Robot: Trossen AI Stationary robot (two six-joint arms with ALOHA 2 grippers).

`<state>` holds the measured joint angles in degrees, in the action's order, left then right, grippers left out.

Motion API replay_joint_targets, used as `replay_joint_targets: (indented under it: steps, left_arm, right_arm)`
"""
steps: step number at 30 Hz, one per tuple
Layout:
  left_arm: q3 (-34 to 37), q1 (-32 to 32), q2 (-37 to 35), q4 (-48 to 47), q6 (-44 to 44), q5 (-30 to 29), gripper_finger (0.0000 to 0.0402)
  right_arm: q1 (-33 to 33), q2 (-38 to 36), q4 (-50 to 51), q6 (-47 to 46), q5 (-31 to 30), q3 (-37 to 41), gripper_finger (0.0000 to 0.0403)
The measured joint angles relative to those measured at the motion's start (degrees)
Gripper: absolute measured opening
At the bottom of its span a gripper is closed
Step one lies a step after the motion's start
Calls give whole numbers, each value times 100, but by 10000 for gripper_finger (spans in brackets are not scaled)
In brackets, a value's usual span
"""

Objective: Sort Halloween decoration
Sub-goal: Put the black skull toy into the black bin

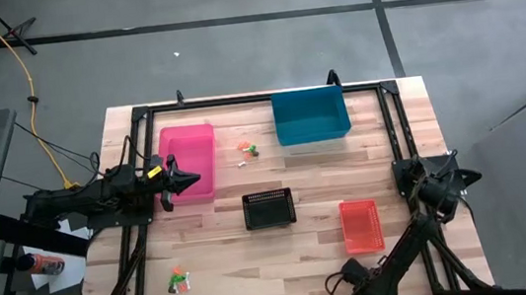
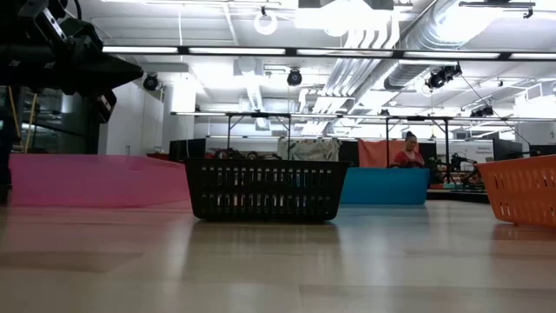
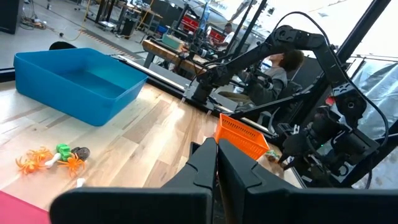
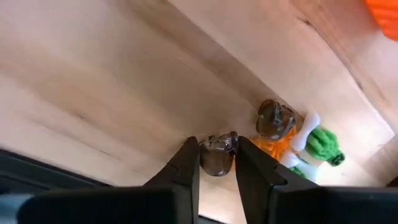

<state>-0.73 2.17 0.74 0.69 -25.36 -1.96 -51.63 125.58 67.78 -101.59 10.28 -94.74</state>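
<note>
Nearest you, a front cluster of trinkets (image 1: 179,279), orange and green, lies loose on the table (image 1: 258,277), at 7 o'clock from the black basket (image 1: 269,208). At 6 o'clock from the red bin (image 1: 361,226), your right gripper (image 4: 216,142) is down at the table's front edge, jaws clamped on a small dark trinket (image 4: 217,158). Orange, green and white pieces (image 4: 298,146) lie just beside it. At 9 o'clock from the basket, your left gripper (image 1: 187,181) hangs over the pink bin (image 1: 185,136), jaws pressed together and holding nothing. Farther off, a middle cluster (image 1: 246,150) lies between the pink bin and the blue bin (image 1: 310,114).
</note>
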Motion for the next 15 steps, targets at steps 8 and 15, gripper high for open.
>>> replay_joint_targets:
  steps: [8,15]
  left_arm:
    - [0,0,1,-1,1,0,3]
    - [0,-1,0,0,0,1,3]
  right_arm:
    - [26,-4,236,534,-199,-412,55]
    - [81,-22,530,1316,-929,-842,54]
